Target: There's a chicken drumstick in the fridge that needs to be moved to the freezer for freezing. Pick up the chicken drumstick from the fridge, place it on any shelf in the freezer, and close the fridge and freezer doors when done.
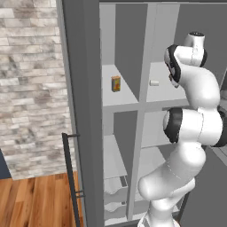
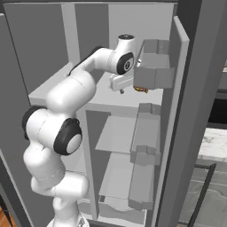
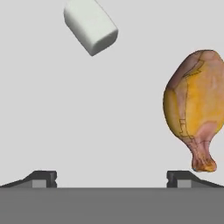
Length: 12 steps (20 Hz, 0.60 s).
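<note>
Reaching for the chicken drumstick [image 3: 194, 107] looks to be the step in hand: the gripper [image 3: 112, 177] hangs over a broad pale shelf [image 2: 126, 95] of the fridge [image 2: 119, 133], its two dark tips spread wide with nothing between them. The drumstick lies flat on that shelf, and in the hand view it sits off to the side of the gripper's line, its narrow bone end just above one fingertip and its plump body further up. As a judgement, the next move calls for shifting the hand sideways toward the drumstick until the meat lies between the tips, then descending and closing; nothing is grasped yet, so the carry to the freezer [image 1: 116, 97] and the shutting of both doors remain undone. The drumstick is golden-brown and lumpy, pinker along one flank, tapering to a reddish knob at the bone end. A small white block [image 3: 91, 26] rests on the same shelf, well apart from the drumstick. In the left base view a small orange-yellow carton [image 1: 115, 83] stands upright on a freezer shelf, across the divider from the white block.
</note>
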Motion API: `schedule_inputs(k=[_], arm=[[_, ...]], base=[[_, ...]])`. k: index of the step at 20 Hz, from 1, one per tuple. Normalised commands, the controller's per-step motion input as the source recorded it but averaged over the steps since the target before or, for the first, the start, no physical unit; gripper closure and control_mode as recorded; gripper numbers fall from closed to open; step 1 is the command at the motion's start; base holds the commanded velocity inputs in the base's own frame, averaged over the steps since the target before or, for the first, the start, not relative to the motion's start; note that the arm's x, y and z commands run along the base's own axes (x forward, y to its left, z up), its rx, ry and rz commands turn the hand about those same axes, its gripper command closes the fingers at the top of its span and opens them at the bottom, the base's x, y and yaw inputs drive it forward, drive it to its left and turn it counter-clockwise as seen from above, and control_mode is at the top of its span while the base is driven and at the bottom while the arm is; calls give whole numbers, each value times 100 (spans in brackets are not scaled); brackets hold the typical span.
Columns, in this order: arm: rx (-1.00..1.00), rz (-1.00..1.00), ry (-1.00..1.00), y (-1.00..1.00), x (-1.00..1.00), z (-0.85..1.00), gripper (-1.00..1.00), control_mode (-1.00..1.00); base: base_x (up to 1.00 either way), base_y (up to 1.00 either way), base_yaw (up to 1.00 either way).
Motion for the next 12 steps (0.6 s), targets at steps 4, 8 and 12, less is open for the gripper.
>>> schedule_inputs(k=[4, 8, 12], arm=[[0, 4, 9, -26, 42, -7, -100, -100], [0, 4, 9, -14, 46, -16, -100, -100], [0, 5, 5, -24, 37, -18, -100, -100]], base=[[0, 0, 0], [0, 0, 0], [0, 0, 0]])
